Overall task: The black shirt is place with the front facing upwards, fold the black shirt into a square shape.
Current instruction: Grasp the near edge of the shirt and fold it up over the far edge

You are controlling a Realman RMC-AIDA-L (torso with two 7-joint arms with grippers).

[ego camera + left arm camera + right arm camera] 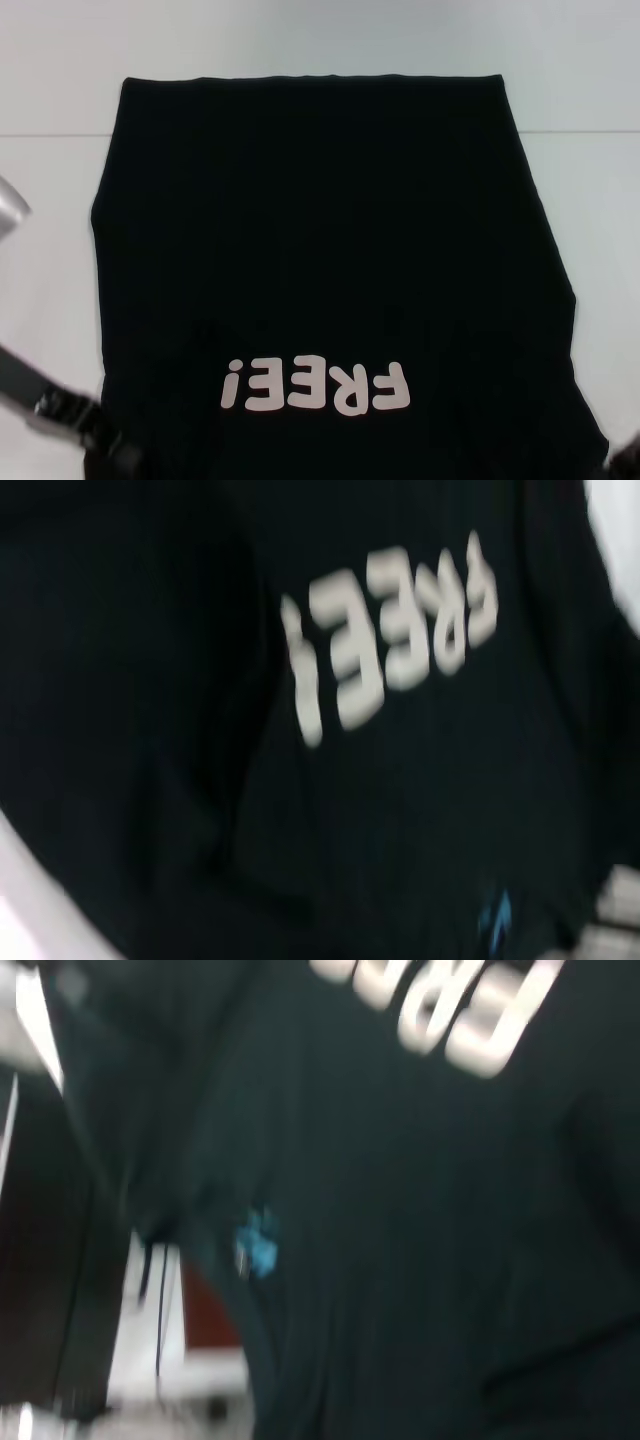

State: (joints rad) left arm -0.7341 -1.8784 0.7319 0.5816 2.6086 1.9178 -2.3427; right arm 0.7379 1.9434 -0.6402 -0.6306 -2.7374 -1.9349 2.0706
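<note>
The black shirt (330, 250) lies front up on the white table (300, 50), its near end held up by both my grippers. Its straight hem is at the far side and its white "FREE!" lettering (315, 388) is near me. No sleeves stick out at the sides. The left wrist view shows the shirt (150, 730) close up, with the lettering (390, 640) and the blue neck label (497, 915). The right wrist view shows the lettering (470, 1010) and the label (257, 1245). My left gripper (100, 440) is at the shirt's near left corner. My right gripper (625, 462) is a dark shape at the near right corner.
Bare white table surrounds the shirt on the far, left and right sides. A silver part of my left arm (8, 215) shows at the left edge. The right wrist view shows a red-brown patch (205, 1310) and a white surface beyond the shirt's edge.
</note>
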